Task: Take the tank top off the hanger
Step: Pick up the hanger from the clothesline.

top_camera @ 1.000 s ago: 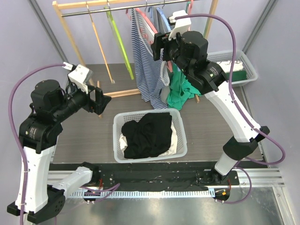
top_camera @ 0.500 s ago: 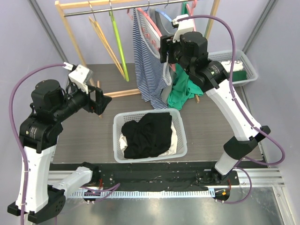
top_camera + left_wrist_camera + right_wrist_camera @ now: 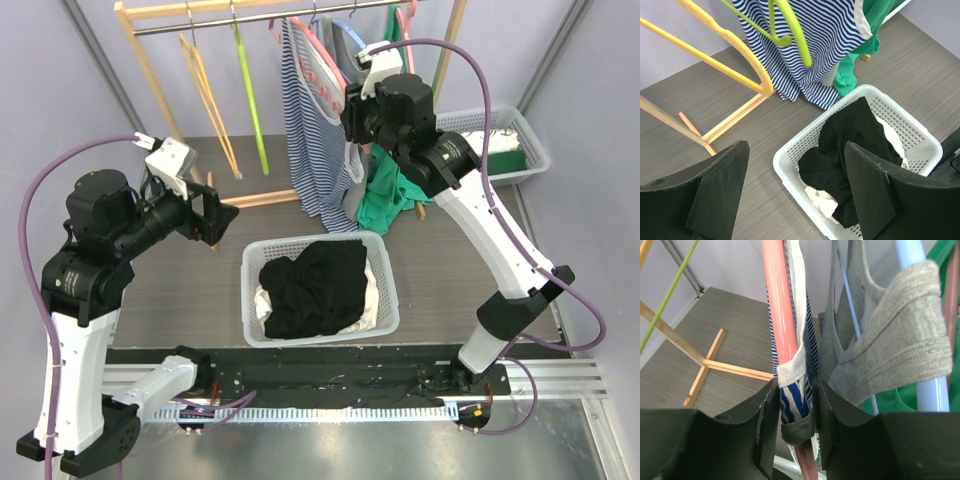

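Pale lilac walls (image 3: 40, 120), plain, with grey metal corner posts (image 3: 97, 60). Grey wood-grain worktop (image 3: 180, 300). One light wooden garment rack (image 3: 150, 75) at the far side.

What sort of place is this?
Likely a robot lab cell staged for laundry: a wooden clothes rack holding a striped tank top, a white basket of clothes, bare partition walls.

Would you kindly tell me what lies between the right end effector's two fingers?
In the right wrist view, the striped tank top strap and the pink hanger sit between the right end effector fingers.

striped tank top (image 3: 312, 150) on pink hanger (image 3: 779, 305)
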`<control>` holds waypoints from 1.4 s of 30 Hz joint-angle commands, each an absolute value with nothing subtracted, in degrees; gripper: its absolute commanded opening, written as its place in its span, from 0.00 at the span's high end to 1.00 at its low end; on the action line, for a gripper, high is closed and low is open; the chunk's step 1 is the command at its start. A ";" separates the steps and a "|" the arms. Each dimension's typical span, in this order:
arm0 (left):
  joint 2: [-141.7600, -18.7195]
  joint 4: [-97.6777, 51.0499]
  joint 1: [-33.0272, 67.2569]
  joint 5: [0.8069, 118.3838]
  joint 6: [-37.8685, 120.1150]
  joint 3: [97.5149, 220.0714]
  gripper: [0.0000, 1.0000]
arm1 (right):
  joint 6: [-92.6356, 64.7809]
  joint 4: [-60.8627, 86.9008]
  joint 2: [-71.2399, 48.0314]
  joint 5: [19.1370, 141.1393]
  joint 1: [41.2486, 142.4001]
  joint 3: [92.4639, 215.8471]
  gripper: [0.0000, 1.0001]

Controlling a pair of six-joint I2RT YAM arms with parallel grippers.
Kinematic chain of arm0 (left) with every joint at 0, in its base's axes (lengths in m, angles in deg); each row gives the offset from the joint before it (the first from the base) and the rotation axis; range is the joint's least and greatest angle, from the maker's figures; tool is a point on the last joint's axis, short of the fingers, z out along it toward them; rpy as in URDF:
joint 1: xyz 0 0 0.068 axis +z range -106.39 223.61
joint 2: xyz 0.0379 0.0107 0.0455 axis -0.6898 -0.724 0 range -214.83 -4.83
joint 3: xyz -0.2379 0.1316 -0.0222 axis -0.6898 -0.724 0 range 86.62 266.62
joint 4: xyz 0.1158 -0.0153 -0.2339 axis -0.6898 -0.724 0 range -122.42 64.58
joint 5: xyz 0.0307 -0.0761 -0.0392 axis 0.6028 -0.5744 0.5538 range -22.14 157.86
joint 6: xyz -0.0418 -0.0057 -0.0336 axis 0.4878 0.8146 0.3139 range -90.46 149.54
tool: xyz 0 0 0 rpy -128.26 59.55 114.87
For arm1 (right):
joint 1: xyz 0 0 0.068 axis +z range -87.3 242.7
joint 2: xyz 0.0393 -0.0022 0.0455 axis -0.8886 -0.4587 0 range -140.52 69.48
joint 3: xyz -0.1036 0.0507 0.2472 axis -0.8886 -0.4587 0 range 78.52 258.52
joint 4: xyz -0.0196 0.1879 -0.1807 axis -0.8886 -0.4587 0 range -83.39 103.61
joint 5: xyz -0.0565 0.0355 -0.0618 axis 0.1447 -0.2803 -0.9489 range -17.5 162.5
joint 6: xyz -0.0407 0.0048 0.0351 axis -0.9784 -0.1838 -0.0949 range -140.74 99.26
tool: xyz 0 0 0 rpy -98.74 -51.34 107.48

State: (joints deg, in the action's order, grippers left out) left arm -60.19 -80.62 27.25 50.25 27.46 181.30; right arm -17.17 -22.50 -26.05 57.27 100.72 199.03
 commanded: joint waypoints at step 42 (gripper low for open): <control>-60.29 -80.00 28.94 46.85 28.67 181.46 0.20 | -22.15 -1.68 -9.36 59.49 100.67 181.45 0.99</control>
State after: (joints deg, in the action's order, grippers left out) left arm -60.23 -80.62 28.63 48.24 27.89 180.86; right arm -22.11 -8.47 -13.57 59.70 100.72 184.45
